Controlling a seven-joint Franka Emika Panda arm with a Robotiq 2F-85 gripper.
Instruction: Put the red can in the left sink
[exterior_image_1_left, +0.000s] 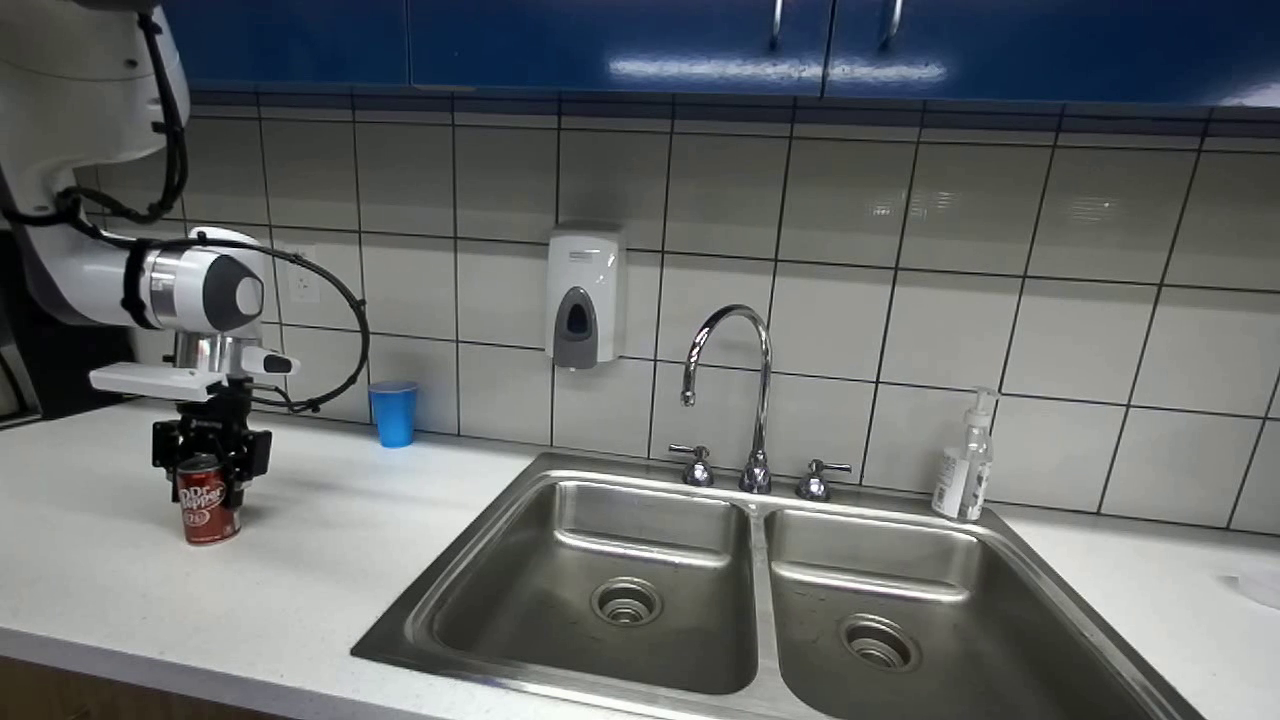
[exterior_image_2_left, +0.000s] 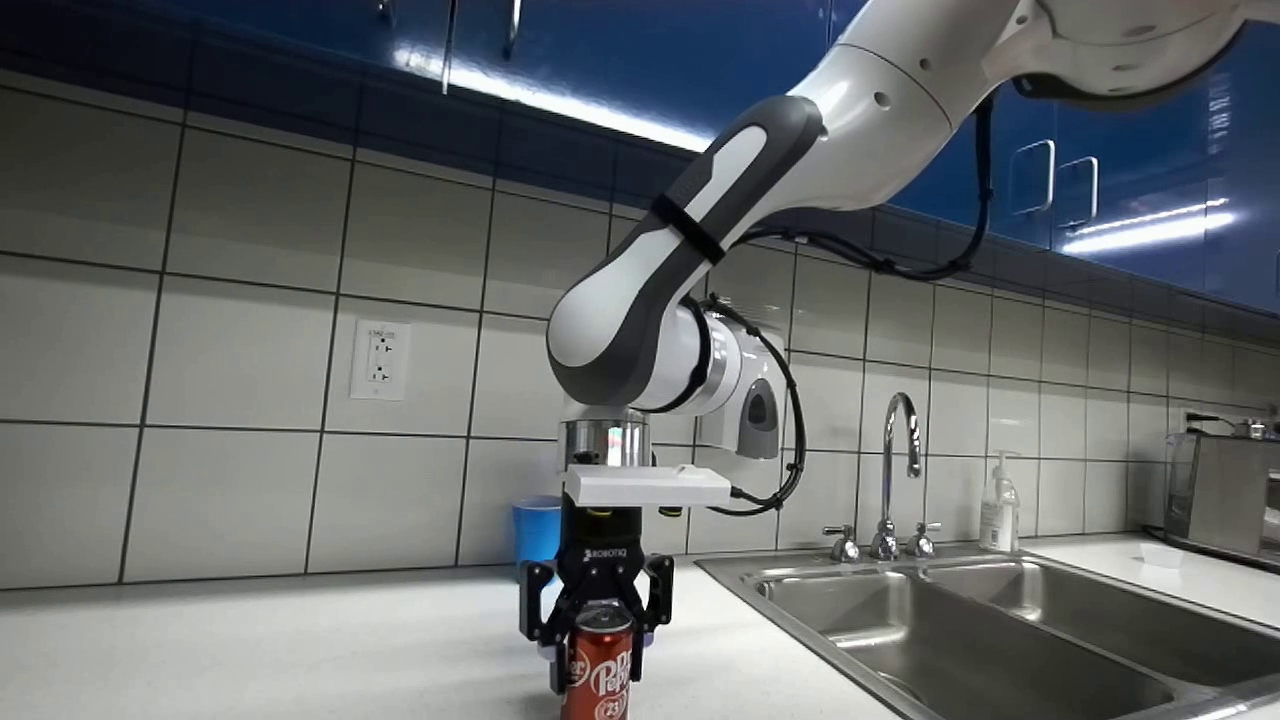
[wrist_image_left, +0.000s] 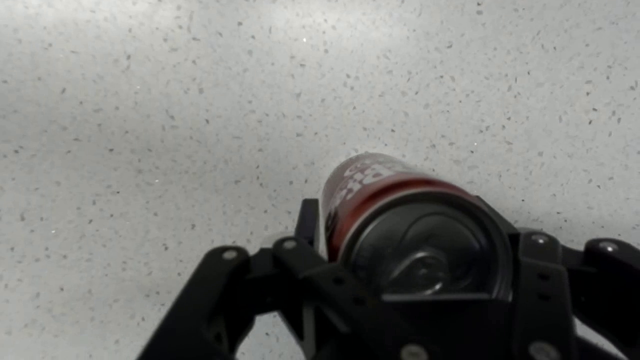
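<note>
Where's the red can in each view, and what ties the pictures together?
In an exterior view: red can, far left, below mid-height.
In an exterior view: red can, bottom edge, just left of centre, base cut off.
Wrist view: red can, right of centre and a little below, seen from above.
Shared landmark: black gripper, right at the red can in all three.

Left sink (exterior_image_1_left: 540, 600) — satin steel; faucet (exterior_image_1_left: 765, 400) — mirror-bright chrome; cabinets (exterior_image_1_left: 620, 40) glossy.
</note>
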